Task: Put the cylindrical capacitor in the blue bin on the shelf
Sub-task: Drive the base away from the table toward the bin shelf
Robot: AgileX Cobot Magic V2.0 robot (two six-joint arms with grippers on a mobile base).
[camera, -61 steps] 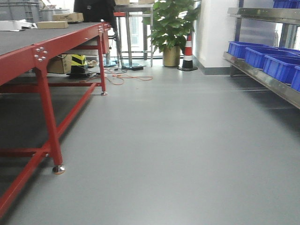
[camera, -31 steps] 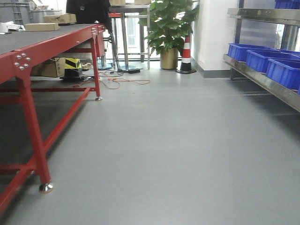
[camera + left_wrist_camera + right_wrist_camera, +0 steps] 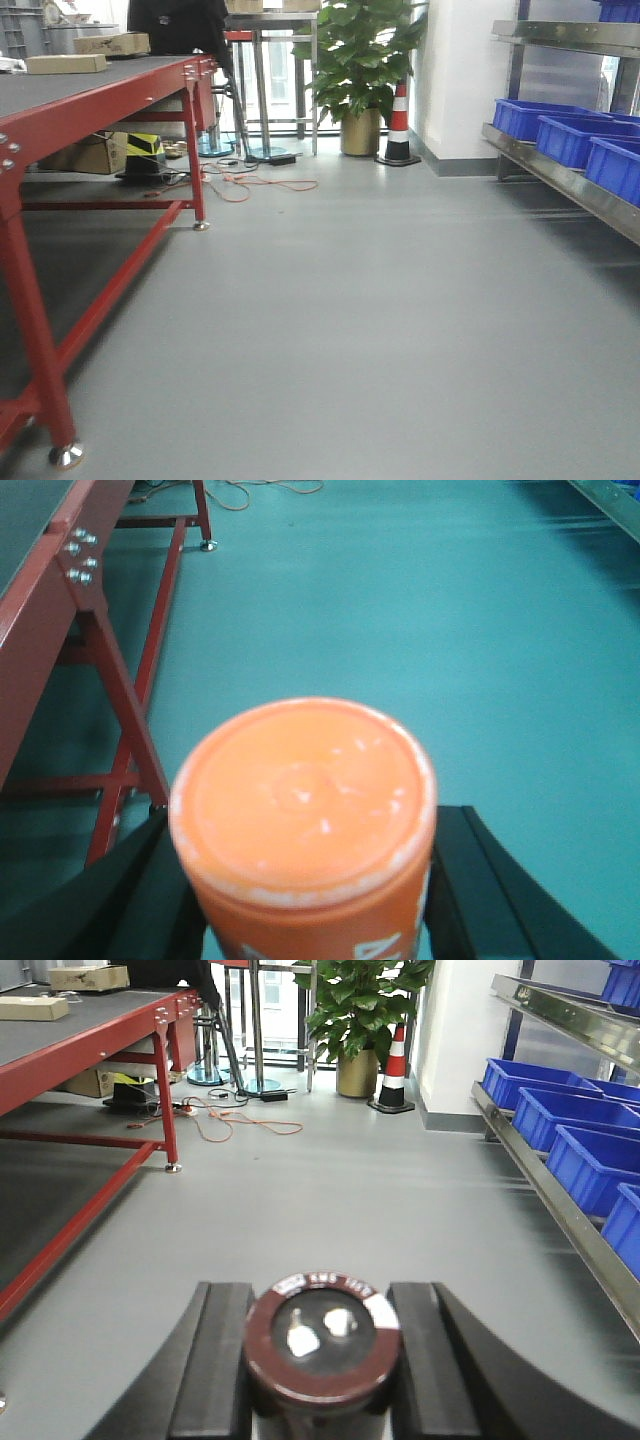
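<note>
**Bring the capacitor alongside the shelf, then line up on a bin**

Your right gripper (image 3: 320, 1380) pinches the cylindrical capacitor (image 3: 322, 1340) upright between its two black fingers, shiny top toward the wrist camera. Your left gripper (image 3: 305, 905) is clamped around an orange canister (image 3: 300, 800); leave that one alone.

The shelf (image 3: 560, 1210) runs along your right side, with a row of blue bins (image 3: 590, 1165) on its steel tier. The red bench (image 3: 90, 95) stands to your left across open floor (image 3: 380, 300).

The base appears to be mid-aisle, so the step in hand is the approach. Steer toward the shelf without jolts, face it squarely, and stop where the right arm can reach over a bin's rim. Carry the capacitor level and lift it above the rim. Spread the fingers only once it hangs inside the bin. Mind the shelf's front edge and the tier above.
</note>
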